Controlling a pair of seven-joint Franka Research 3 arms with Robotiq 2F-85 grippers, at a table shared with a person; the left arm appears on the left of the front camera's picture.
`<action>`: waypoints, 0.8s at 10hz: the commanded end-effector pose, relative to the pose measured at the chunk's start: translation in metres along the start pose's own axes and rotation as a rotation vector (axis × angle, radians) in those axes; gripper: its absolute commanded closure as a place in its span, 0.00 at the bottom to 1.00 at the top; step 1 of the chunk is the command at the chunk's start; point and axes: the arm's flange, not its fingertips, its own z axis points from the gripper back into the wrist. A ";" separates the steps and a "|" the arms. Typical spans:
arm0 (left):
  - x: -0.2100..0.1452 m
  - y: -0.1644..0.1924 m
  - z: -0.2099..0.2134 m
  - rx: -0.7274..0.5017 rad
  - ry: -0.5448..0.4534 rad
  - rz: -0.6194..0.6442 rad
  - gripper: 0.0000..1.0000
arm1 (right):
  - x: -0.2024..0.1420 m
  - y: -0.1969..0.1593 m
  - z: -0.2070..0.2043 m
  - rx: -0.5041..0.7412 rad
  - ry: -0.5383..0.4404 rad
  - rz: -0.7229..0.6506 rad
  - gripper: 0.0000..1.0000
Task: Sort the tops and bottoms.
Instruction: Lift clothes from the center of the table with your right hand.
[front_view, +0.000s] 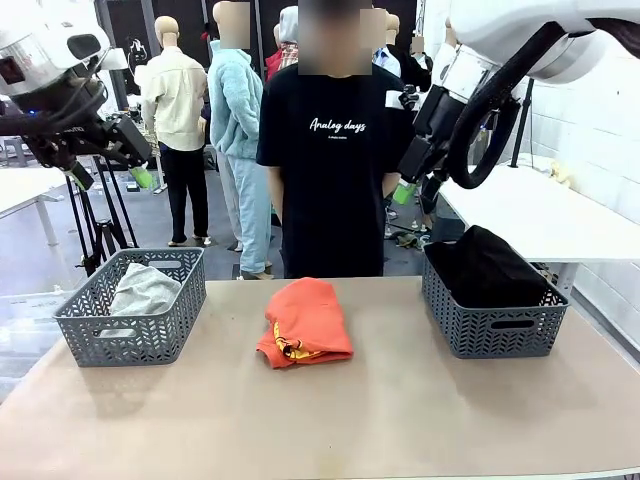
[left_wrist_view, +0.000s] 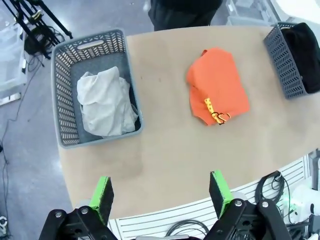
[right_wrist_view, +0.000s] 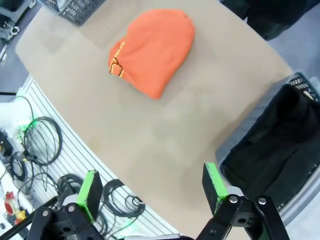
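Note:
An orange-red top with a small yellow print lies folded on the middle of the table, also seen as the orange top and orange top from both wrists. A light grey top lies crumpled in the left grey basket; from the left wrist the grey top fills much of that basket. Black bottoms are heaped in the right basket, shown as black cloth. My left gripper and right gripper hang high above the table, both open and holding nothing.
A person in a black T-shirt stands at the table's far edge, hands behind the back. Bare brown tabletop stretches in front of the orange top. Cables lie below the table's near edge. A tripod stands beyond the left basket.

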 end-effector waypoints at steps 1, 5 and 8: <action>0.001 -0.005 -0.003 -0.011 0.008 -0.039 0.00 | -0.002 0.001 0.005 -0.014 -0.029 -0.010 0.00; 0.001 -0.005 -0.003 -0.011 0.008 -0.039 0.00 | 0.056 -0.001 -0.103 0.019 0.015 0.005 0.00; 0.001 -0.005 -0.003 -0.011 0.008 -0.039 0.00 | 0.113 0.008 -0.206 -0.069 0.040 -0.039 0.00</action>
